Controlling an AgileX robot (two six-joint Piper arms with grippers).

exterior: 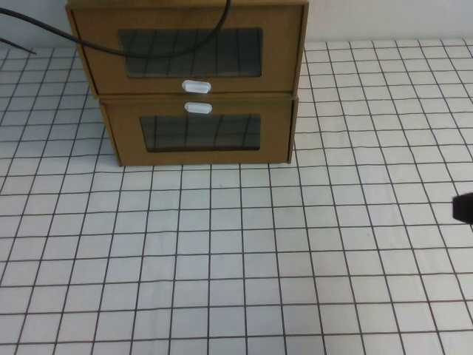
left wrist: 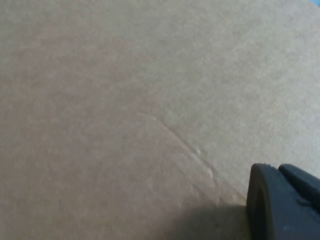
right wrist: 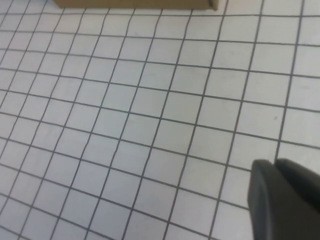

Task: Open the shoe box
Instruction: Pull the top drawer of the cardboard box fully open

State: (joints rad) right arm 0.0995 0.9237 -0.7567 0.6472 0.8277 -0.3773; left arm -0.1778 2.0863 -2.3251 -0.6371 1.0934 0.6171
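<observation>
Two brown cardboard shoe boxes are stacked at the back of the table. The upper box (exterior: 96,52) and the lower box (exterior: 122,133) each have a dark front window and a white pull tab, the upper tab (exterior: 196,86) just above the lower tab (exterior: 198,108); both fronts are closed. My left gripper (left wrist: 277,170) is shut, empty, and hovers close over plain brown cardboard (left wrist: 125,100); the high view does not show it. My right gripper (right wrist: 275,162) is shut and empty above the checked table, seen as a dark tip (exterior: 464,208) at the right edge.
A black cable (exterior: 148,52) runs across the upper box's front and off the top. White table cover with a grey grid (exterior: 236,259) stretches in front of and to the right of the boxes. The lower box's corner (right wrist: 212,5) shows in the right wrist view.
</observation>
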